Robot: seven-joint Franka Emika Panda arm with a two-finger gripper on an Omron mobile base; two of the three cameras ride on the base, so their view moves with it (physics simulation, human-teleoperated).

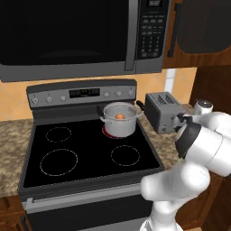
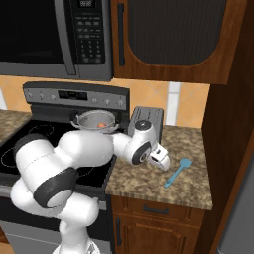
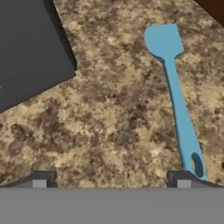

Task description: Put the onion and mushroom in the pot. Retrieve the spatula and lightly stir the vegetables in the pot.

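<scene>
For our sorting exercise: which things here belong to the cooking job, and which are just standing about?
Belong to the job:
- pot
- onion, inside the pot
- blue spatula, flat on the counter
- hand, open above the counter

Standing about:
- toaster
- microwave

- so the pot [image 1: 120,119] is sitting on the back right burner of the stove [image 1: 85,153], glowing red underneath
- onion [image 1: 119,116] is inside it
- grey toaster [image 1: 164,111] is on the granite counter [image 1: 162,140] just beside the pot, between it and the robot's wrist
- microwave [image 1: 81,36] hangs up above the stove
- the arm's wrist [image 1: 198,135] crowds in right next to the toaster, fingers not visible from here
</scene>
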